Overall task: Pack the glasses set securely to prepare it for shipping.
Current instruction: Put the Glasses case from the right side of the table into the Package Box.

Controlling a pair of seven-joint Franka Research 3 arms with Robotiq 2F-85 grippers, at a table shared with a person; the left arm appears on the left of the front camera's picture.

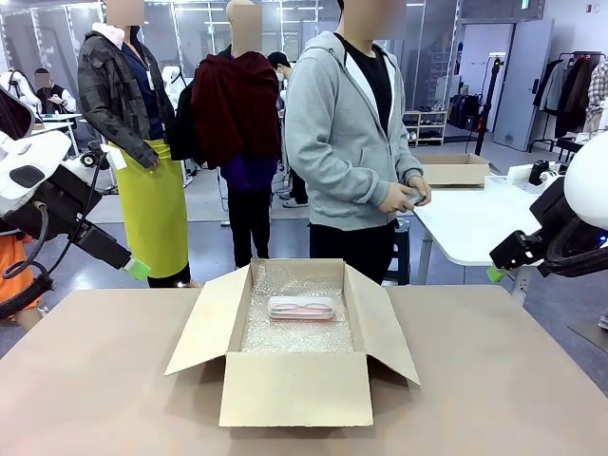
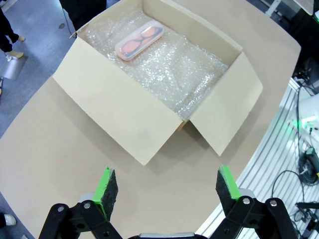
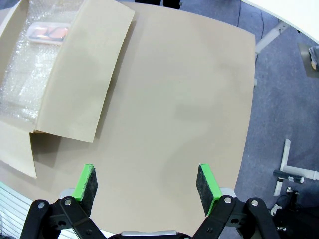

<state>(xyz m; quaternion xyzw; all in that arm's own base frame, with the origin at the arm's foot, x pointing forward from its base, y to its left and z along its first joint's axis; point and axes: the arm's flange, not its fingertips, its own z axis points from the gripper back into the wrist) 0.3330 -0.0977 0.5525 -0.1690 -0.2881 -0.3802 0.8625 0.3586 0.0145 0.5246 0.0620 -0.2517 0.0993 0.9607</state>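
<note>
**Both grippers wide apart, pink case lying in the open box**

Looking down my left gripper (image 2: 167,185), I see the green pads spread wide with nothing between them, and bare table (image 2: 60,164) directly beneath. Just ahead of the fingertips is the near flap of the cardboard box (image 2: 114,109), folded outward. Beyond it the box floor is lined with bubble wrap (image 2: 174,74). At the end of the box farthest from this gripper the pale pink case (image 2: 139,41) lies flat on the wrap, and this view lets me make out the glasses through its lid.

My right gripper (image 3: 147,181) is just as wide and holds nothing. Plain tabletop (image 3: 189,99) runs out ahead of it, with the box off to the upper left of its view. There I mostly see one side flap (image 3: 84,64), and the case is a small pink patch in the far corner.

The front view adds what the wrist cameras miss. Both grippers hang above the table, well out to either side of the box. A person (image 1: 347,142) in a grey hoodie stands beyond the far edge, both hands (image 1: 408,198) together around something small that I cannot make out.
</note>
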